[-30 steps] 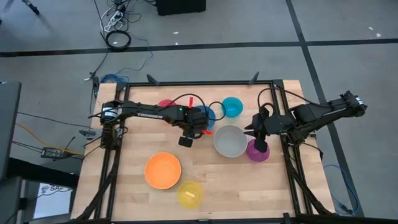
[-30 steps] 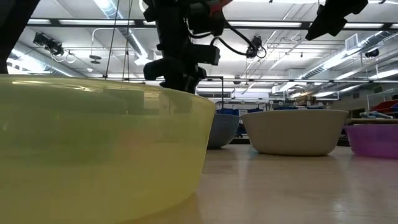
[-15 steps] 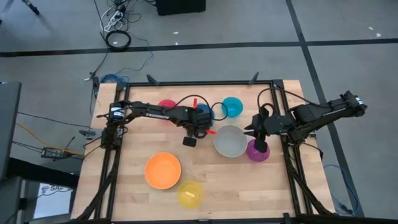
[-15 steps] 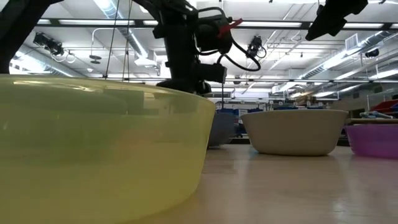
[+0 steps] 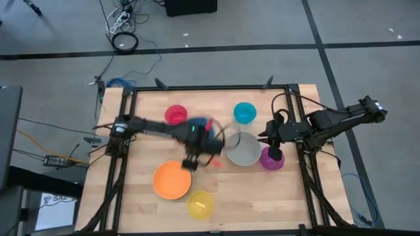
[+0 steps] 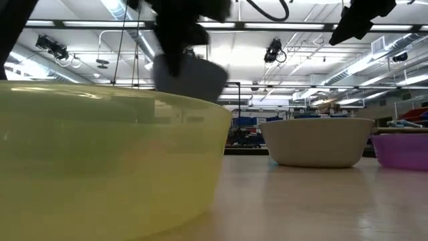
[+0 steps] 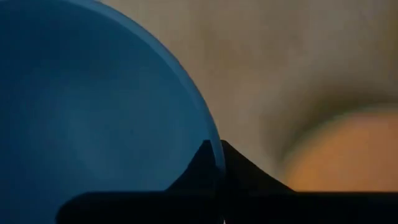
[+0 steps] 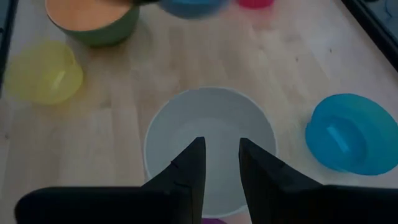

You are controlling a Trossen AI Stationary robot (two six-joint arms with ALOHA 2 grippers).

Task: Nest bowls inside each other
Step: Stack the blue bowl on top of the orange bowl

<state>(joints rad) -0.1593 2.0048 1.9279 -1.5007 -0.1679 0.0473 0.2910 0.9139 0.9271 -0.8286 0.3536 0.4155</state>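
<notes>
Your left end effector (image 7: 214, 163) has just clenched on the blue bowl's (image 7: 93, 112) rim and lifted it toward the orange bowl (image 5: 172, 179); nesting comes next.

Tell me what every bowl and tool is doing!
Left tool: shut on blue bowl.
Blue bowl: lifted in the air.
Right tool: open, empty.
Orange bowl: nested in green bowl.
Grey bowl: upright, empty.
Yellow bowl: upright, empty.
Purple bowl: upright, under right tool.
Cyan bowl: upright, empty.
Pink bowl: upright, empty.
</notes>
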